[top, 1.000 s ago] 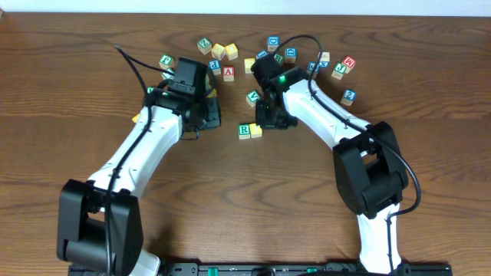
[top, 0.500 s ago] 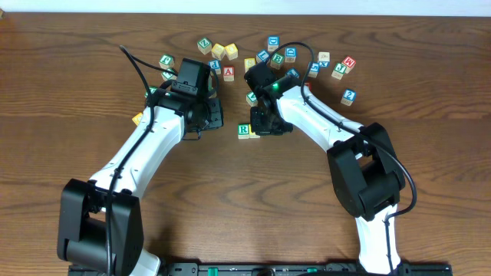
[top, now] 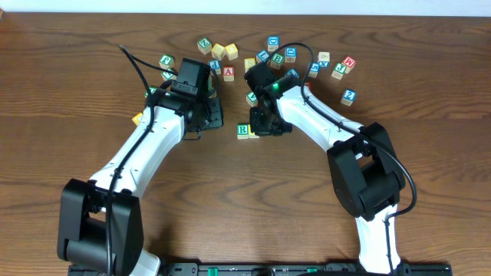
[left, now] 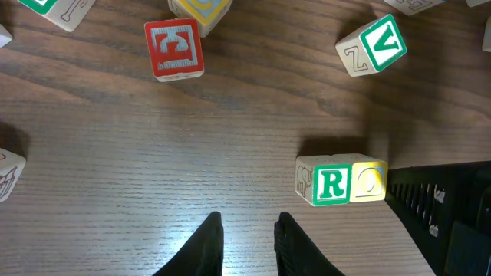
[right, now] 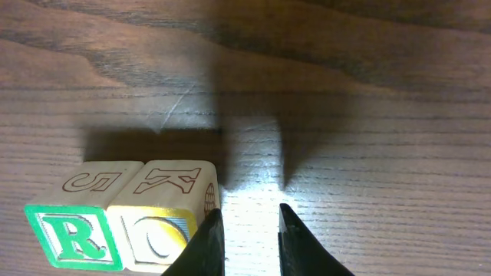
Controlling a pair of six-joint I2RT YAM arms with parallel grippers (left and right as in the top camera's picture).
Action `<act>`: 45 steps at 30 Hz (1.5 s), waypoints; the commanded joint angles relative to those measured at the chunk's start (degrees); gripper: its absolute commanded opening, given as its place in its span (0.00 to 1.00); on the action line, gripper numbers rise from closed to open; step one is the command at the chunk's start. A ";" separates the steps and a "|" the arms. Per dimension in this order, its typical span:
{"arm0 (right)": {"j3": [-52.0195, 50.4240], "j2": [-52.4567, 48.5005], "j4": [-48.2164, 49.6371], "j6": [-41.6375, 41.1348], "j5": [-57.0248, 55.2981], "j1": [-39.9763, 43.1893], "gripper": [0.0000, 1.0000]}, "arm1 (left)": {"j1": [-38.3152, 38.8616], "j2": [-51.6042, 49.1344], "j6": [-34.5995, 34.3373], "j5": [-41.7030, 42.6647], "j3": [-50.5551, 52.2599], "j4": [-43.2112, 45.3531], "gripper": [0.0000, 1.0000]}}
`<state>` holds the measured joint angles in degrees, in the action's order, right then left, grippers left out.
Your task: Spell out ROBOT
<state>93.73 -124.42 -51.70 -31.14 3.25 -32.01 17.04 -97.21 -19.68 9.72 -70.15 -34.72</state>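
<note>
While its 2 fingers stand a little apart with nothing between them, the right claw (right: 251,218) sits low over the table (top: 245,199), near the middle. It is let go and holds nothing. One finger (right: 209,238) is right up against the side of the yellow cube (right: 165,230). I cannot tell if it touches.

The yellow cube stands flat on the wood. Its other side touches the R cube (right: 73,238), so the 2 cubes make a short row. Seen from above, the R cube (top: 244,130) is the one nearer the left edge, and the arm hides most of the yellow cube.

The left claw (left: 249,222) is near this row, on the side toward the left edge. Its 2 fingers are also a bit apart, and bare wood shows between them. It holds nothing. Its camera sees the R cube (left: 331,185) and the yellow cube (left: 369,182) side by side.

Farther out, toward the far edge, many more cubes lie loose. A green V cube (left: 376,46) sits flat, turned at an angle. The B cube (top: 278,59) and a red A cube (top: 228,73) lie in that bunch, with 2 yellow-sided cubes (top: 225,52) touching each other close to the far edge.
</note>
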 commanded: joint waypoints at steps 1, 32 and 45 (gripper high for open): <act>-0.37 1.79 -0.20 0.52 0.55 -0.35 0.19 | 0.09 -0.24 -0.52 -0.76 -1.33 -0.13 0.23; 10.27 14.80 -10.47 8.28 0.37 9.46 0.83 | -15.21 17.07 5.44 -2.91 -3.78 -5.62 0.30; 21.49 15.02 -14.60 13.49 4.35 10.29 0.79 | -16.76 14.32 9.18 -2.91 -20.85 -21.42 0.35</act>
<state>110.87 -110.50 -65.67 -19.75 6.79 -21.91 0.54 -80.97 -13.02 7.16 -84.23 -53.21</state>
